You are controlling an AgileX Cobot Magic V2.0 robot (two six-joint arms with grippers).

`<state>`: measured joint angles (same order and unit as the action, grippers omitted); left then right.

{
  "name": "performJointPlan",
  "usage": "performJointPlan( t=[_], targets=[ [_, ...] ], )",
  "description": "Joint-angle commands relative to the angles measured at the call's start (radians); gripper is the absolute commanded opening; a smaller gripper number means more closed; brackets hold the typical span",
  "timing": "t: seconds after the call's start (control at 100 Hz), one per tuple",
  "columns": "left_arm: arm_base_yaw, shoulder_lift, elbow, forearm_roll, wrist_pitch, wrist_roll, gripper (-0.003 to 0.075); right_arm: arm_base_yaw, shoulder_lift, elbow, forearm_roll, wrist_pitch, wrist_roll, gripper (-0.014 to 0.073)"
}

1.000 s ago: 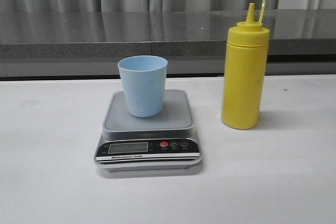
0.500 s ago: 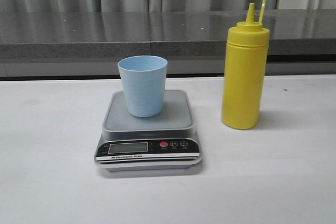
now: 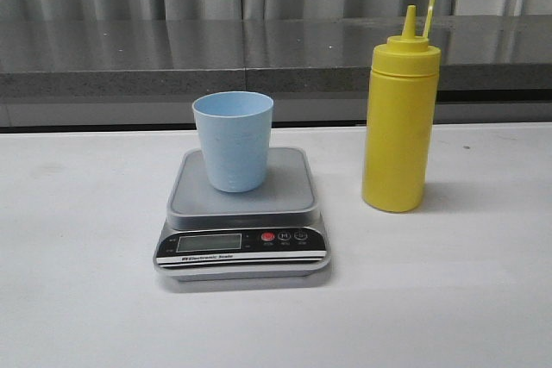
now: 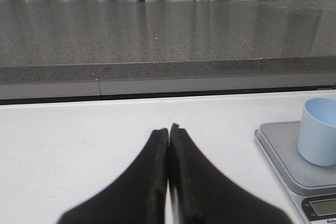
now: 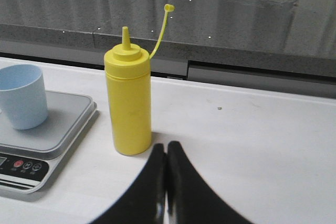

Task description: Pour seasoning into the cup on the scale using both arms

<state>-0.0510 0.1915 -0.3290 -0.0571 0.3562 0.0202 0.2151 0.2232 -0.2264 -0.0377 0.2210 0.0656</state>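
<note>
bottle waits upright ahead of the right end effector

we see the cup standing on the scale, toward the back left of its platform, and the bottle upright on the tabletop to the scale's right, near it but apart. nothing has been poured or lifted yet, as we judge it.

both end effectors are pressed closed and hold nothing: the left end effector has its fingers touching along their length, and so does the right end effector.

the relation that matters: the bottle stands just ahead of the right end effector, a little toward the scale side, its long axis vertical. the right arm is clearly the nearer one to it; the left arm has the scale and cup ahead and off to its right. we judge the right arm must open its fingers before closing on the bottle's body.

the front view shows no arm at all, only the layout and the scale's display. only the wrist views show the closed fingers. the right wrist view also shows the bottle's cap off the nozzle on its tether.
</note>
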Motion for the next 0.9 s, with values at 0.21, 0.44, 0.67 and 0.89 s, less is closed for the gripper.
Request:
performJointPlan(
  t=[0.21, 0.44, 0.67, 0.89],
  targets=[
    [0.003, 0.010, -0.025, -0.004, -0.078, -0.011, -0.0020, -0.117, -0.190, 0.091, 0.000, -0.111, -0.008, -0.0067],
    [0.003, 0.010, -0.025, -0.004, -0.076, -0.011, -0.0020, -0.169, -0.251, 0.152, 0.008, -0.118, -0.007, -0.0067],
    [0.003, 0.010, -0.025, -0.004, -0.076, -0.011, -0.0020, -0.201, -0.251, 0.213, 0.008, -0.147, -0.007, -0.0067],
    [0.003, 0.010, -0.025, -0.006, -0.076, -0.011, -0.0020, -0.216, -0.253, 0.233, 0.008, -0.168, 0.002, -0.0067]
  ],
)
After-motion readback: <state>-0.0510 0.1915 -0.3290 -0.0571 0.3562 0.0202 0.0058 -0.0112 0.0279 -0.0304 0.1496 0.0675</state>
